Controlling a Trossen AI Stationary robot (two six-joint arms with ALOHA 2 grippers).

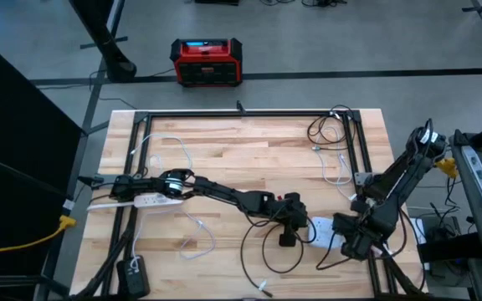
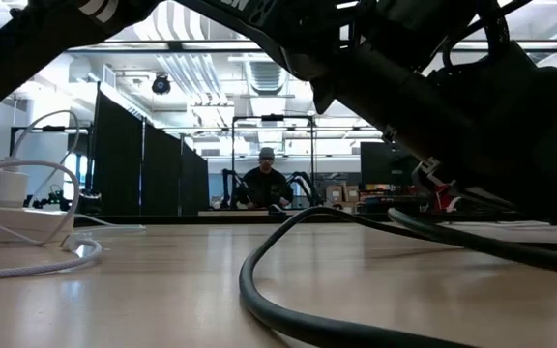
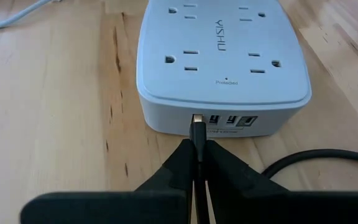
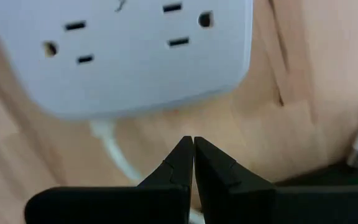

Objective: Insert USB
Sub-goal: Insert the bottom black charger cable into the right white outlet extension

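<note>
A white power strip (image 3: 222, 62) lies flat on the wooden table, near the right front (image 1: 320, 227), with a row of USB ports on its near end face. My left gripper (image 3: 198, 152) is shut on a black USB plug (image 3: 198, 132). The plug's metal tip stands at the leftmost port (image 3: 197, 117). My right gripper (image 4: 193, 149) is shut and points down over the strip's other end, where its white cord (image 4: 114, 152) leaves; it holds nothing. In the high view it hangs at the strip's right (image 1: 351, 241). My left gripper pinches the black USB plug's body (image 3: 198, 138) between its two fingertips. The fingers slant down from the table's left and lie along the plug. The plug points at the strip's end face, its tip at the leftmost USB port, and its black cable (image 3: 316, 159) trails on the table.
A second white power strip (image 1: 145, 201) and loose white cables (image 1: 174, 152) lie at the left. A black cable loop (image 1: 266, 251) runs by the near edge. A black frame (image 1: 241, 114) borders the table. A person (image 2: 266, 184) sits in the room beyond.
</note>
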